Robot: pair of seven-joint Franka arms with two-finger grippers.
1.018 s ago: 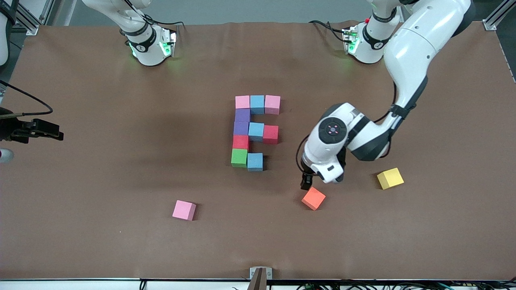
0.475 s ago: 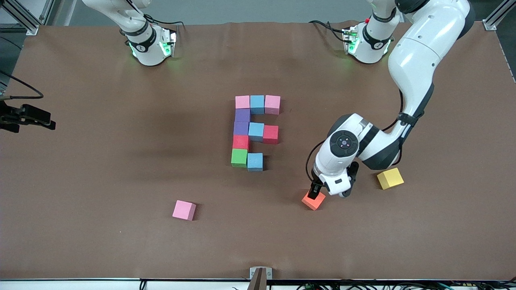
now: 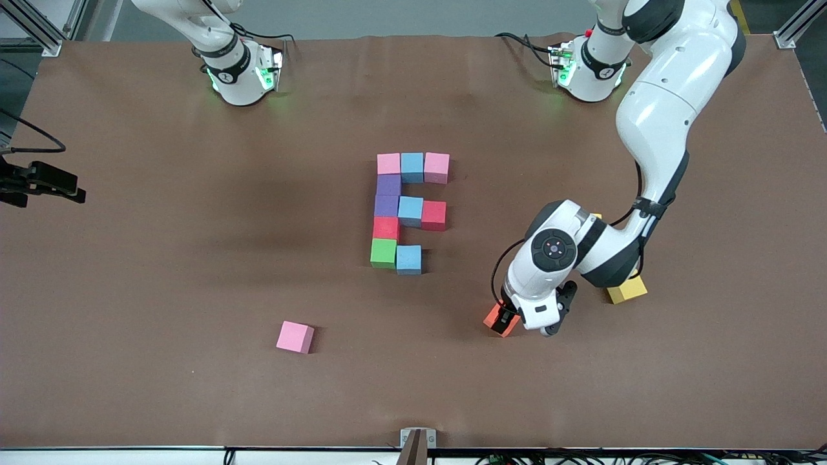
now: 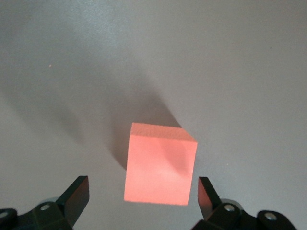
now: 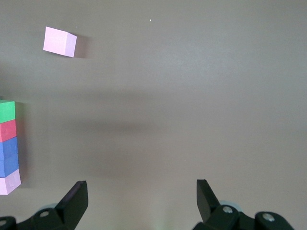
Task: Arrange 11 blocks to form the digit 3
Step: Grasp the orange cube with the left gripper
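Left hand (image 4: 139, 199) open above orange block (image 4: 160, 165) — matte, square-edged, on table

No readable text, label or number shows anywhere

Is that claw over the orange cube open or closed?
Open: the left gripper has its fingers spread above the orange cube, not touching it.

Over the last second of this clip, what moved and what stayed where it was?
The left gripper came down from beside the orange block to above it, fingers open, not yet closed. The left arm now partly hides the yellow cube. The right gripper, open, shifted slightly at its end of the table. The orange block, the digit 3 and the loose pink block stayed put.
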